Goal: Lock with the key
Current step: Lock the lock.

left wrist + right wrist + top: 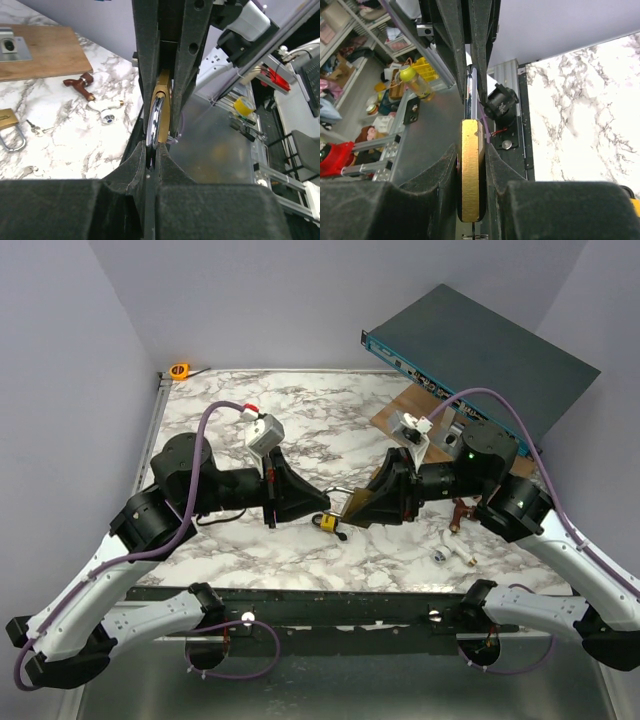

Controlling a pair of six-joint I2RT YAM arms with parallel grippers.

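Left of the wooden board (395, 412), off the worktop (300, 410): padlock (471, 200), body clamped in right pincer (471, 150), shackle (156, 122) in left pincer (152, 150) (both shut tight). Hazard: loosening either hold lets it swing or fall.

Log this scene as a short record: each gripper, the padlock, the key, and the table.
left gripper: shut on shackle
right gripper: shut on padlock, at its brass body
padlock position: held between both grippers, off the table
key: none seen in the held padlock; keys lie on the table beside a second padlock
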